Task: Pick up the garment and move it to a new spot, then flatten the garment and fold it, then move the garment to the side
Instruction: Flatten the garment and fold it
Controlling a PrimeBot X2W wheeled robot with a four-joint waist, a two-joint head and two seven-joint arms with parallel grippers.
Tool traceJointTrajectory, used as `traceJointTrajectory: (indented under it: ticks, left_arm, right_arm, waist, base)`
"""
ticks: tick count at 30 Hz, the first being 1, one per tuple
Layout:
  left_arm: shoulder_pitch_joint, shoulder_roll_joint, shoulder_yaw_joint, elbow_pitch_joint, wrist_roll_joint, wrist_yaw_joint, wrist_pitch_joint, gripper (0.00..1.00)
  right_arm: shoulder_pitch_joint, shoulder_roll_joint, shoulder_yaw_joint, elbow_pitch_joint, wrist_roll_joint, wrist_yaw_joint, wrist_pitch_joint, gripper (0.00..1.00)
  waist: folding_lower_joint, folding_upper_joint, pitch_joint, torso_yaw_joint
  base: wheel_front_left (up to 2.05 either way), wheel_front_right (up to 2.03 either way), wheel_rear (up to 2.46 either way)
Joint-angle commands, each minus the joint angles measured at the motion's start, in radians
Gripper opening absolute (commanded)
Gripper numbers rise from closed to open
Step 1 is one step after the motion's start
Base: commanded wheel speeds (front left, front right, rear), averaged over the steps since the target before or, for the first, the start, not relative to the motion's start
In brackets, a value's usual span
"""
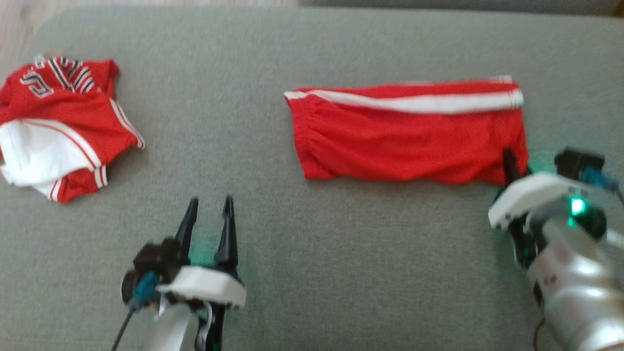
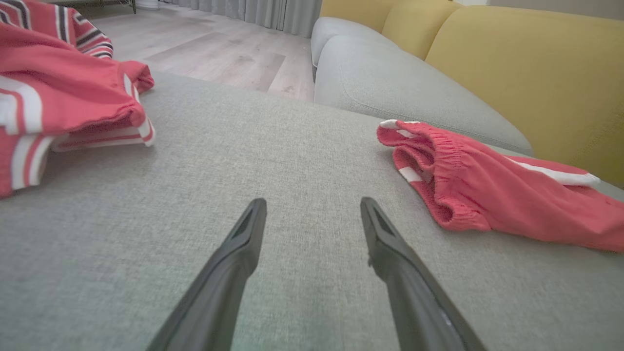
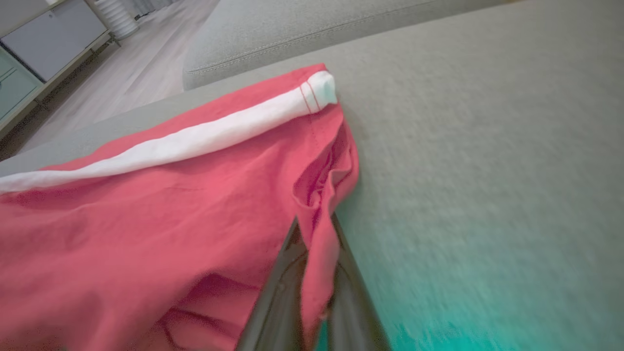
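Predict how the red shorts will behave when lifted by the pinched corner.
Probably floppy: the red shorts bunch into wrinkles where the right gripper pinches their corner, so they would likely hang and unfold. Probably light: the cloth looks thin. Pushed, they may crumple rather than slide on the coarse grey cushion.

tips of right tool (image 3: 316, 231) buried in fold of red shorts (image 1: 404, 141), crumpled jersey (image 1: 63, 122) cropped by head view's left edge

Found no readable text, brand or number. Made out just some large white characters with dark outlines on the crumpled red-and-white jersey (image 1: 73, 112) at the left end of the grey woven sofa cushion (image 1: 312, 44), beside the striped collar (image 1: 73, 73); too blurred and turned to name.
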Motion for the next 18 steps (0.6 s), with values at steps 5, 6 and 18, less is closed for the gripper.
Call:
traceJointTrajectory:
  ticks: [5, 6, 18]
  left_arm:
    - [0.078, 0.017, 0.041, -0.040, 0.013, -0.009, -0.005, 1.00]
    - [0.090, 0.017, 0.040, -0.042, 0.015, -0.010, -0.005, 1.00]
    - [0.095, 0.017, 0.024, -0.036, 0.030, -0.028, -0.005, 1.00]
  right_arm:
    - [0.121, -0.014, 0.024, -0.084, 0.072, -0.001, -0.018, 0.00]
    - [0.133, -0.020, 0.026, -0.093, 0.080, -0.001, -0.018, 0.00]
    - [0.088, -0.038, 0.083, -0.290, 0.031, -0.001, -0.021, 0.00]
  waist:
    - [0.0001, 0.0000, -0.093, -0.035]
    - [0.0001, 0.0000, -0.098, -0.035]
    - [0.0001, 0.0000, -0.080, 0.006]
  base:
    - [0.00, 0.00, 0.00]
    - [0.00, 0.00, 0.00]
    - [0.00, 0.00, 0.00]
